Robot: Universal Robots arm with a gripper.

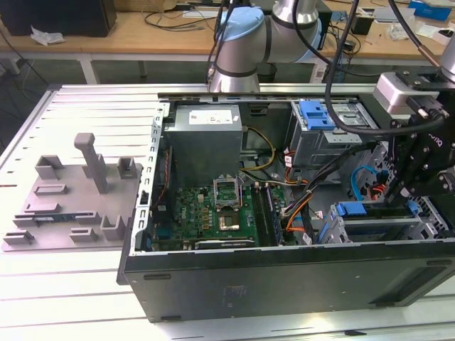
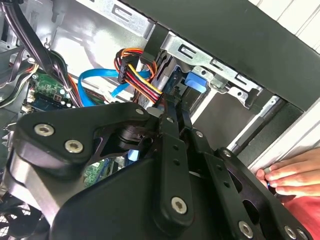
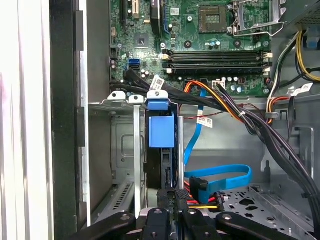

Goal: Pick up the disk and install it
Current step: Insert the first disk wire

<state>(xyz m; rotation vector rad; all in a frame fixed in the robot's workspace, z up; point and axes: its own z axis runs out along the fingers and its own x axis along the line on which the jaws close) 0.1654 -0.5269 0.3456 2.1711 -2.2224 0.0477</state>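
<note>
The disk (image 3: 161, 131) stands edge-on in a slot of the metal drive cage (image 3: 116, 102), and its blue carrier bracket faces the motherboard. In the exterior view the disk (image 1: 353, 210) sits low at the case's right end. My gripper (image 3: 171, 194) is at the disk's rear end, with a black finger on either side of its thin edge, and looks shut on it. In the second wrist view the gripper (image 2: 176, 114) points down into the cage toward the blue bracket (image 2: 195, 82). Seen from outside, the gripper (image 1: 395, 193) hangs over that cage.
Black, orange and yellow cables (image 3: 220, 102) and a blue data cable (image 3: 220, 175) run close beside the cage. A person's hand (image 2: 292, 175) is beyond the case edge. The power supply (image 1: 206, 138), motherboard (image 1: 213, 213) and a grey fixture (image 1: 71, 199) lie toward the exterior view's left.
</note>
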